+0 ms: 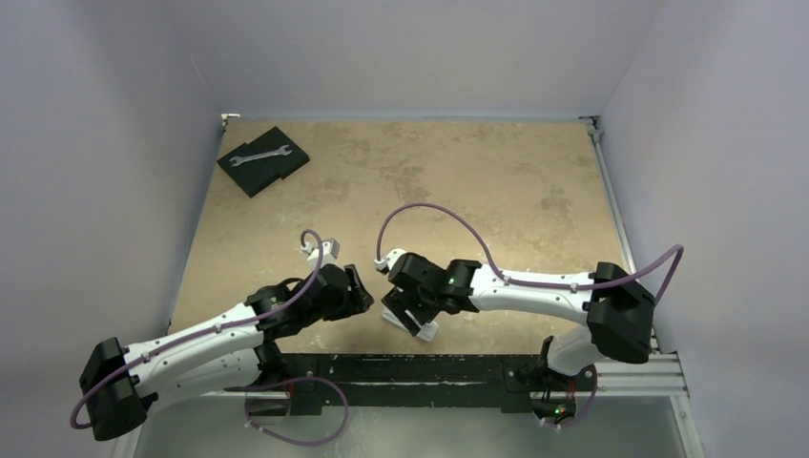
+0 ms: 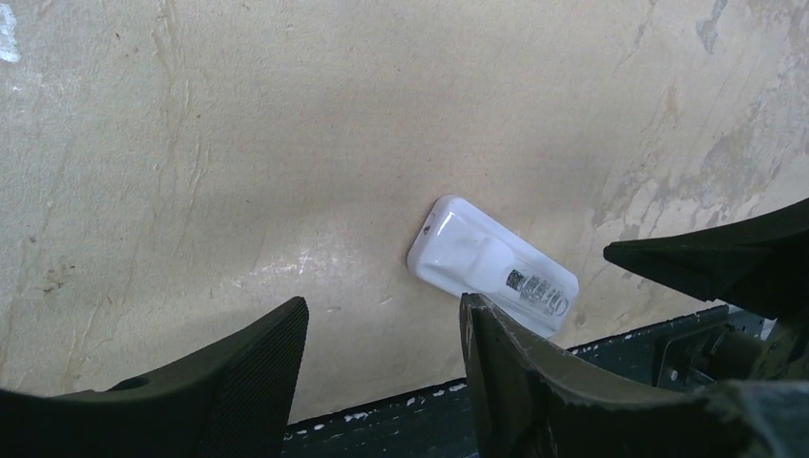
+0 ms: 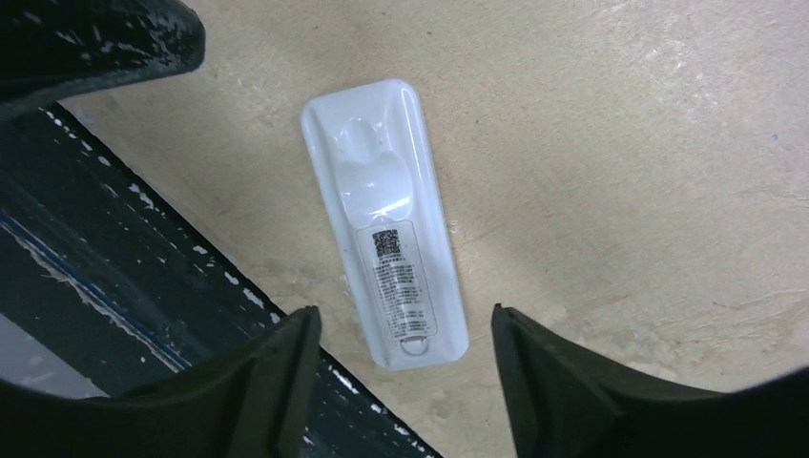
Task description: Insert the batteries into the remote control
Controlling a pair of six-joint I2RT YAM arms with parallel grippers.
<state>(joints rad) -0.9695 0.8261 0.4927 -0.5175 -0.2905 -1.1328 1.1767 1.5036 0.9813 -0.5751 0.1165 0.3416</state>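
Remote control label-up, askew to table edge

Top view high at the near edge, facing down over the whole desk, wrist views close above it, both sharing the remote control

I count one remote control on the one bench. There is one wrench, and one dark pad under it, though I cannot tell if that pad is a single piece or two overlapped. I have two hands in view: one left hand and one right hand.
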